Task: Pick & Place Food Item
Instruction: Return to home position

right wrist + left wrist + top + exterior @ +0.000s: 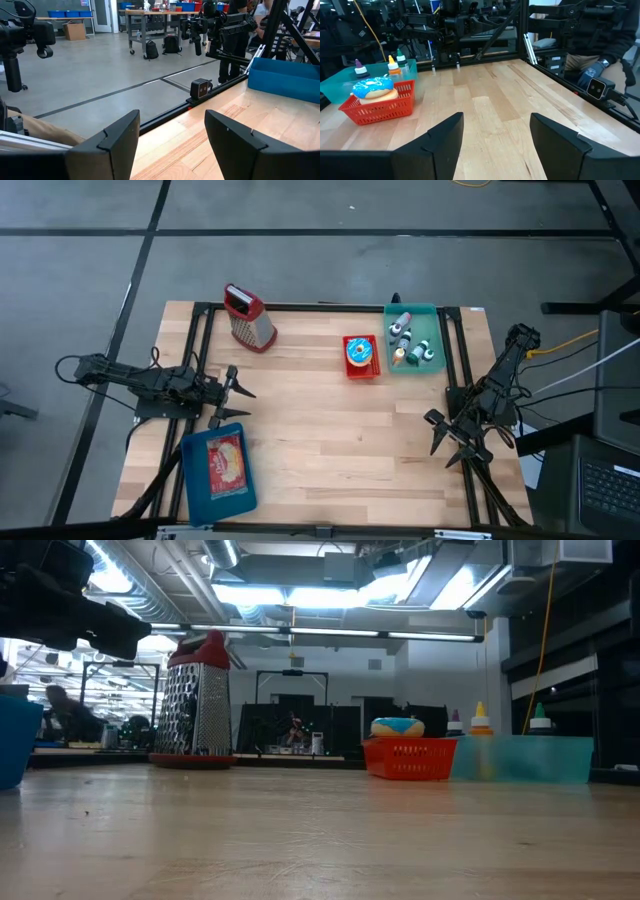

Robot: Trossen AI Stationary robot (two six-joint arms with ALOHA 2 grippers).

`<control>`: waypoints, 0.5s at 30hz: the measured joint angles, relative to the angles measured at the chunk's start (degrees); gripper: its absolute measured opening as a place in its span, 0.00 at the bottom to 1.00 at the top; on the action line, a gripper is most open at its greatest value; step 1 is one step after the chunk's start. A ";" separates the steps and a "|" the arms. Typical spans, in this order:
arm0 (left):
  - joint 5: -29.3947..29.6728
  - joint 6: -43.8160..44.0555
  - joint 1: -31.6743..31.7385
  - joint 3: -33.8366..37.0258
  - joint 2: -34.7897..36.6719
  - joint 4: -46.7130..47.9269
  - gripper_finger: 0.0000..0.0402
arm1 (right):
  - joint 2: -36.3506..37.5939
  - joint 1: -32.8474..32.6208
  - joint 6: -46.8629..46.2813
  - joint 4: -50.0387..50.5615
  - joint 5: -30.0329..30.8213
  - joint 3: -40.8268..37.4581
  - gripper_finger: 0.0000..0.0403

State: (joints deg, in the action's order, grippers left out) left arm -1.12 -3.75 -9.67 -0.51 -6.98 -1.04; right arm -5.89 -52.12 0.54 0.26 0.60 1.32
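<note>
Bottles of food coloring (404,338) lie inside the light green bin (427,318), we see. Well apart from the bin, the left gripper (496,118) hangs released, holding nothing. Nearer the bin, the right gripper (172,114) is likewise spread and empty.

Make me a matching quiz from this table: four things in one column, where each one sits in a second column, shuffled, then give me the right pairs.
Things
1. box grater
2. blue-frosted donut
3. food coloring bottles
4. red food packet

Places
A. in the blue bin
B. standing on the bare table
C. in the light green bin
D. in the red basket

Pairs: 1-B, 2-D, 3-C, 4-A
</note>
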 joint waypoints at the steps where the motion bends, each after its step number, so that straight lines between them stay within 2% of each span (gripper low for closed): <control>1: 0.00 0.00 0.00 0.00 0.00 0.00 0.56 | 0.00 0.00 0.00 0.01 -0.01 0.00 0.56; 15: 0.01 -0.01 0.00 0.00 0.00 0.00 0.56 | 0.00 0.00 0.00 0.01 -0.02 0.00 0.56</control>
State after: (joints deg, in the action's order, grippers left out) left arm -1.10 -3.76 -9.67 -0.51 -6.98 -1.04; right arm -5.89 -52.12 0.54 0.27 0.58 1.32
